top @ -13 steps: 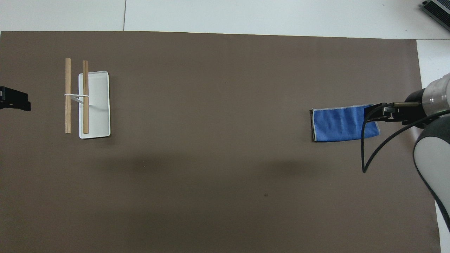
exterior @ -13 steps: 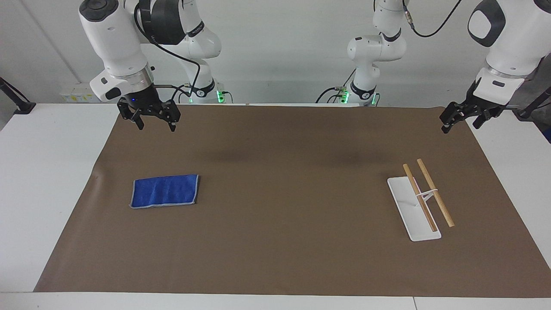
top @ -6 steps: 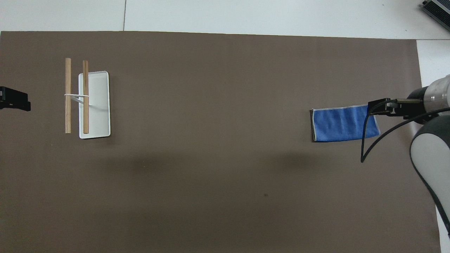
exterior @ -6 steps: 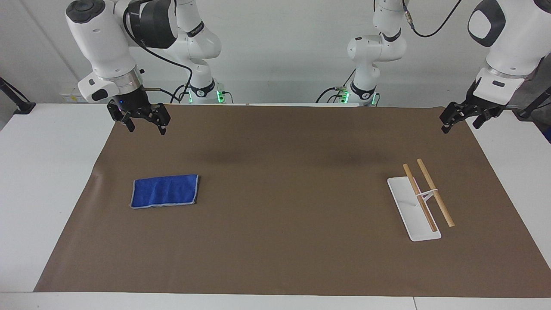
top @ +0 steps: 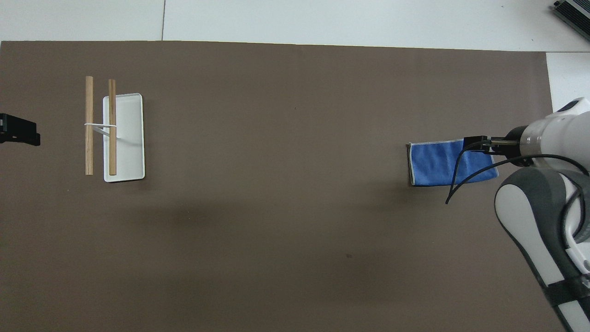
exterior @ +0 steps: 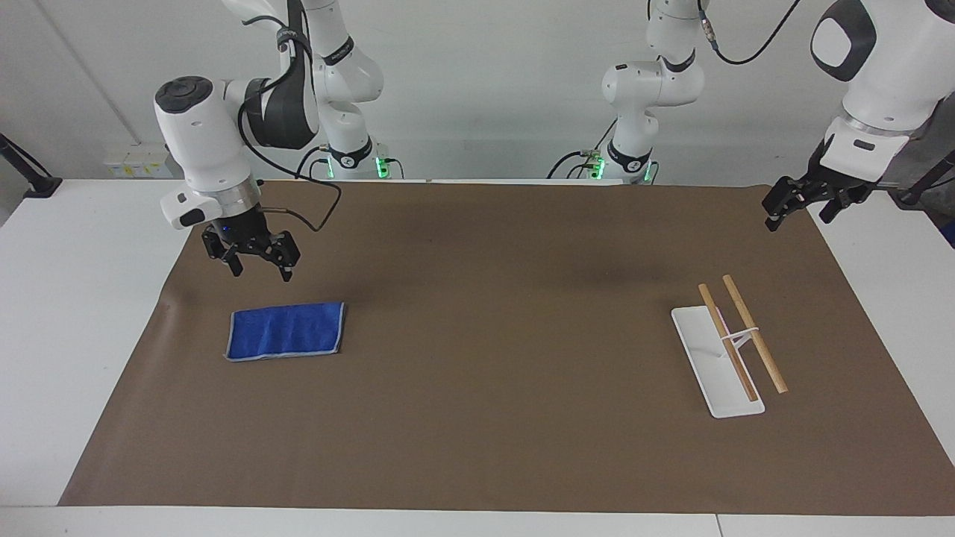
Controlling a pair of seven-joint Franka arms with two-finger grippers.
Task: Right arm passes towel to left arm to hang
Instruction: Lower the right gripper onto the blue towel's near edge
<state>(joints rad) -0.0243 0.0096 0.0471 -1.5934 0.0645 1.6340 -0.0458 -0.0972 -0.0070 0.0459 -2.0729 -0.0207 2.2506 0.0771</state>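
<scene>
On the brown-covered counter (exterior: 477, 462), the right tool (exterior: 258, 262) hangs released at the frame's left above the flat towel (exterior: 286, 330), and may pinch the mat or one edge only, while the left tool (exterior: 800, 209) waits released at upper right.

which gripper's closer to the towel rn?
Right. The right gripper hangs open high above the towel, not touching; the left gripper waits open over the mat's corner at the left arm's end.
</scene>
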